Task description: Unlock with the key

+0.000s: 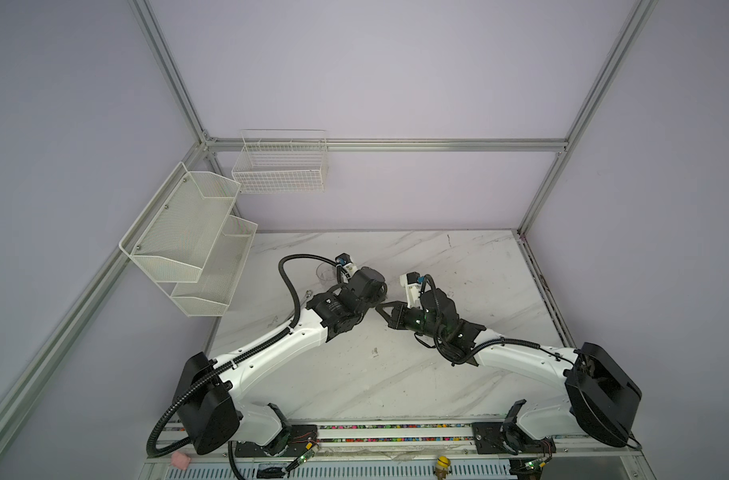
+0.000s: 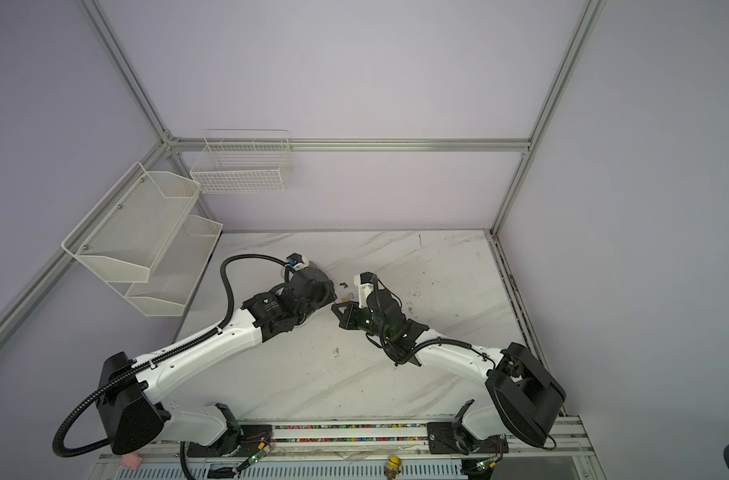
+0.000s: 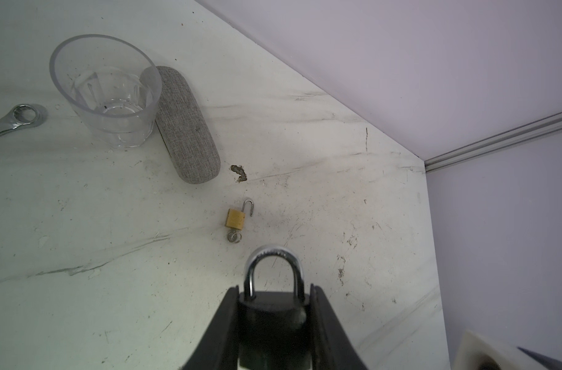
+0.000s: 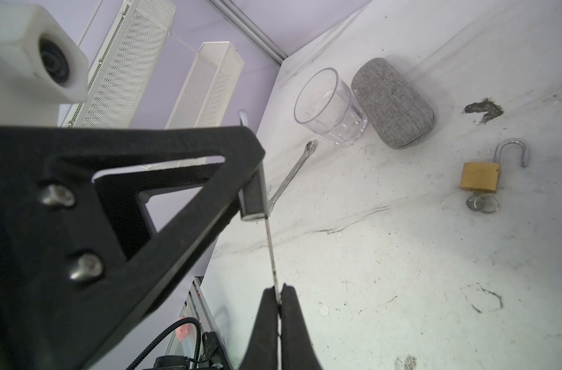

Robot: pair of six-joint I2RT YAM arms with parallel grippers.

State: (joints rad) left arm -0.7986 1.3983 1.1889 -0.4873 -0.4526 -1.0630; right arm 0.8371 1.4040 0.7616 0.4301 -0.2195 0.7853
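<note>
Both arms reach inward, wrists nearly meeting over the table. The left hand clamps a black padlock, shackle closed. The right hand pinches the key, tip at that lock. An upright tumbler touches a glasses case. Only the wrist views clearly show a brass padlock, shackle open.

light: bright, even, diffuse | shadows: faint, soft | focus: left tool softly blurred near lens

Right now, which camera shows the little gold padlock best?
The right wrist view: the gold padlock lies big and clear, shackle open, key in it. The left wrist view shows it smaller. In a top view it is at most a tan speck.
</note>
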